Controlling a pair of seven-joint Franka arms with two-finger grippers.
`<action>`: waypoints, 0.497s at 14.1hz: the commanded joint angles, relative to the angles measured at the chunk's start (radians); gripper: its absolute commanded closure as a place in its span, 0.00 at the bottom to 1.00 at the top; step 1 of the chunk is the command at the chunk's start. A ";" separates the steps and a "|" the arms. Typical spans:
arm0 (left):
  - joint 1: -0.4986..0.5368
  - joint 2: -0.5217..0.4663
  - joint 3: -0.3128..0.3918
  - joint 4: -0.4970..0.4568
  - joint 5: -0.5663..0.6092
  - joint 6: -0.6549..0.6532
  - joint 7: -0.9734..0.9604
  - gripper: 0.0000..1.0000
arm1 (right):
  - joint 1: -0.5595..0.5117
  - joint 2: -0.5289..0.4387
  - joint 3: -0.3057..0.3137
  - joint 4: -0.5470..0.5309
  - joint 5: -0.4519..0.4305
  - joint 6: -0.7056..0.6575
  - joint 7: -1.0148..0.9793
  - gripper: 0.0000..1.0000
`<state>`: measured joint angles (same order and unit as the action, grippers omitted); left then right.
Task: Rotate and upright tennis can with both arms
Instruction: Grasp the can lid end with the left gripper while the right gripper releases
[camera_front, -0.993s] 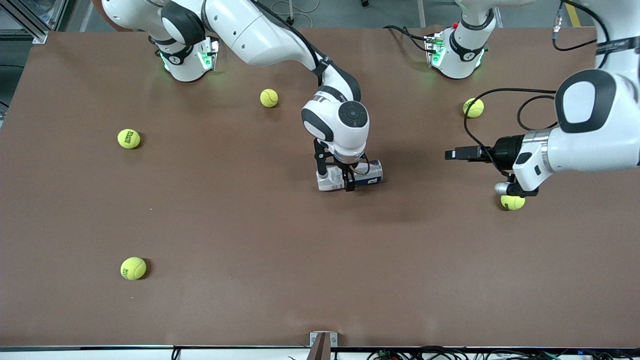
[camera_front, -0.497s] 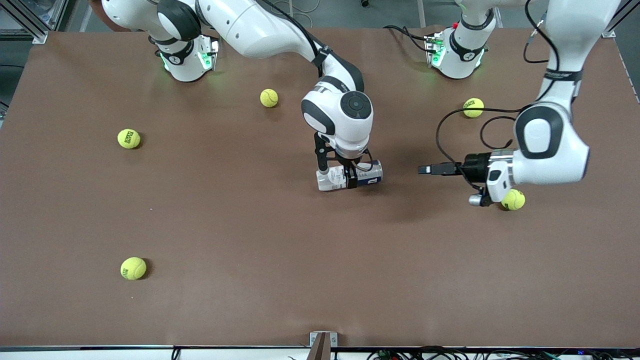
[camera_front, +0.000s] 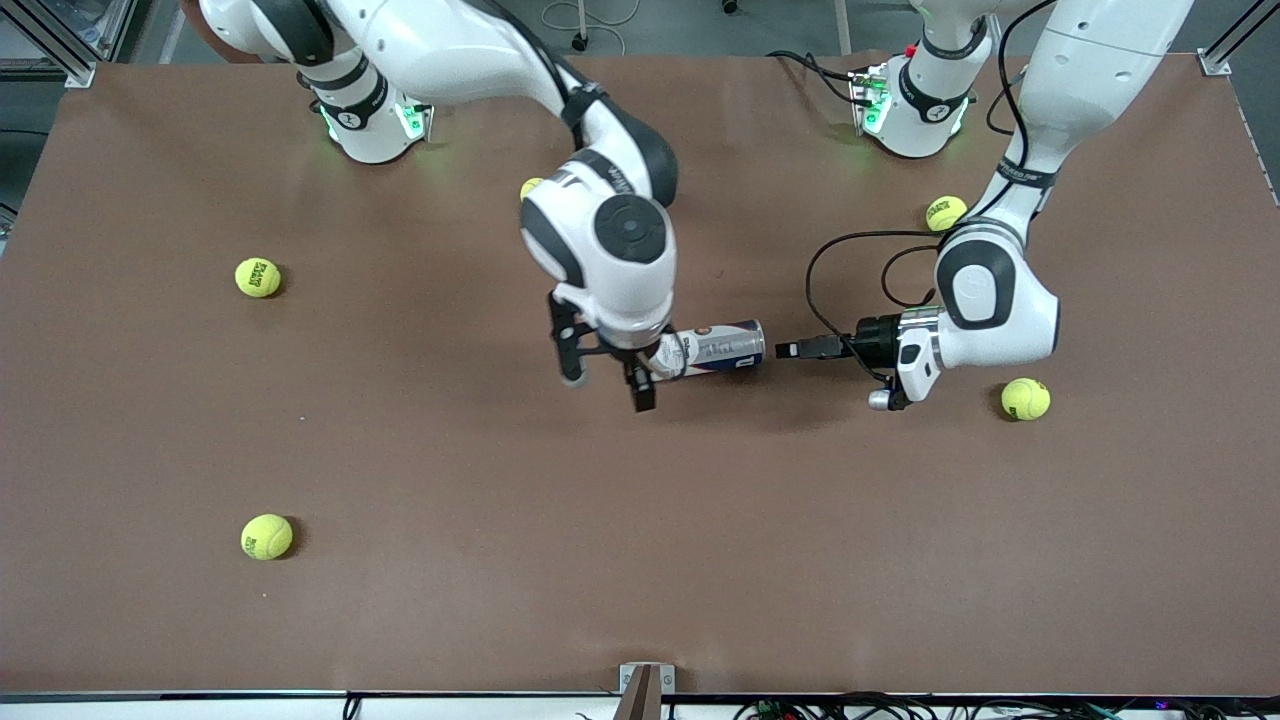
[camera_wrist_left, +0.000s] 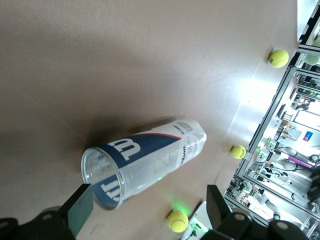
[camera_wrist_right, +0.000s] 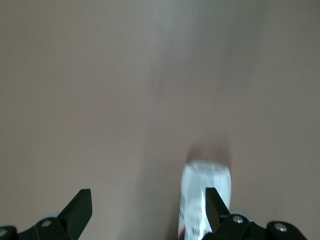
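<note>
The tennis can (camera_front: 712, 347) lies on its side near the middle of the table, clear with a white, dark blue and red label. My right gripper (camera_front: 605, 382) is open and empty, just off the can's white end, toward the right arm's end of the table. One finger stands beside that end in the right wrist view (camera_wrist_right: 205, 197). My left gripper (camera_front: 790, 350) is open and slanting down, pointing at the can's open mouth from the left arm's end. In the left wrist view the can (camera_wrist_left: 150, 159) lies ahead of the open fingers, mouth toward the camera.
Several yellow tennis balls lie about: one (camera_front: 1025, 398) near the left arm's wrist, one (camera_front: 945, 212) close to the left base, one (camera_front: 531, 185) partly hidden under the right arm, and two (camera_front: 258, 277) (camera_front: 266, 536) toward the right arm's end.
My right gripper has risen off the can and moved toward the right arm's end. My left gripper has moved in toward the can's open end.
</note>
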<state>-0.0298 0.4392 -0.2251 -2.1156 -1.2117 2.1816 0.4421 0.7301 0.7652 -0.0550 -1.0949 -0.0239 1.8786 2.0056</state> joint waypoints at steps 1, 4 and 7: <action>-0.002 0.032 -0.039 -0.021 -0.064 0.084 0.076 0.00 | -0.116 -0.124 0.017 -0.146 0.002 0.007 -0.199 0.00; -0.039 0.068 -0.049 -0.021 -0.130 0.147 0.125 0.00 | -0.227 -0.210 0.015 -0.256 0.001 0.011 -0.426 0.00; -0.080 0.081 -0.051 -0.021 -0.172 0.190 0.127 0.00 | -0.362 -0.268 0.014 -0.327 -0.001 0.017 -0.707 0.00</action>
<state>-0.0882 0.5203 -0.2697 -2.1338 -1.3408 2.3364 0.5495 0.4412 0.5830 -0.0620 -1.3070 -0.0238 1.8739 1.4451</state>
